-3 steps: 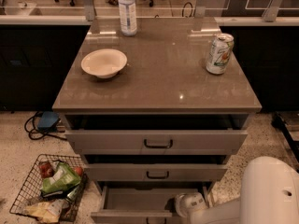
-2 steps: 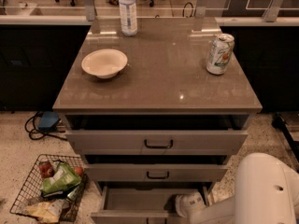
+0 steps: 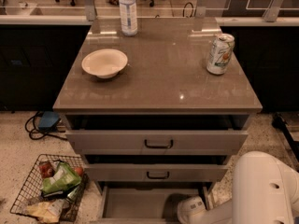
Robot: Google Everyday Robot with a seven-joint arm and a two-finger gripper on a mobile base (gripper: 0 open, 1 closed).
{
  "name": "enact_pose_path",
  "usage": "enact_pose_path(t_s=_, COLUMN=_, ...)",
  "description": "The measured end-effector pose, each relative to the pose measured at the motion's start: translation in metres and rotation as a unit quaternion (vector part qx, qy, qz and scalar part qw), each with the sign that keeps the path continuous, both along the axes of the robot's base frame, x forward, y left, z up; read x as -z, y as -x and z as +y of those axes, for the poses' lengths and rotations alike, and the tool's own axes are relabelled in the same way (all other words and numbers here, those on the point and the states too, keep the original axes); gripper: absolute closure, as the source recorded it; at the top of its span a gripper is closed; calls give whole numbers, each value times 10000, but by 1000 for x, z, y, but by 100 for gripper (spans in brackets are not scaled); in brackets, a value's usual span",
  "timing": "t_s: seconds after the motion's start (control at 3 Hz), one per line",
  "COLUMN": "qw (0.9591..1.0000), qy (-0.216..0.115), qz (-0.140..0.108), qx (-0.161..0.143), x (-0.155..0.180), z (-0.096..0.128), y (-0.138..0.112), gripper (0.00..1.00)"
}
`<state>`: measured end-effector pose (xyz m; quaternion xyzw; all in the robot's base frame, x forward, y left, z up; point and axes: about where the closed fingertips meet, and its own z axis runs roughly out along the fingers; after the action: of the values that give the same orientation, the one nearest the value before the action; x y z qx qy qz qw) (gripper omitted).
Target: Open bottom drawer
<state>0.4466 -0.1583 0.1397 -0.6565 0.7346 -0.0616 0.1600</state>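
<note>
The bottom drawer [image 3: 135, 202] is the lowest of three light-grey drawers in the cabinet. It stands pulled out, and its plain grey tray shows. Its front and handle are cut off by the lower edge of the view. My gripper [image 3: 191, 210] is at the right front part of this drawer, low in the view, with only its white wrist end showing. My white arm shell [image 3: 266, 190] fills the lower right corner.
The top drawer [image 3: 158, 143] and middle drawer [image 3: 157, 173] stand slightly out. On the cabinet top [image 3: 159, 78] are a white bowl [image 3: 104, 62], a water bottle [image 3: 128, 9] and a can [image 3: 220, 53]. A wire basket [image 3: 49, 188] of packets sits on the floor at the left.
My white arm shell has shifted a little to the left and grown larger in view. The bottom drawer is pulled out further.
</note>
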Motion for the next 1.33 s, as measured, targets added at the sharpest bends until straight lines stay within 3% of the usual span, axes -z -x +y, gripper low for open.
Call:
enact_pose_path(t_s=0.67, qw=9999, qy=53, qz=113, qx=54, x=-3, z=-4, y=19, gripper=100)
enact_pose_path(t_s=1.33, qw=9992, qy=180, qz=353, qx=88, x=-17, z=-8, y=67, gripper=100)
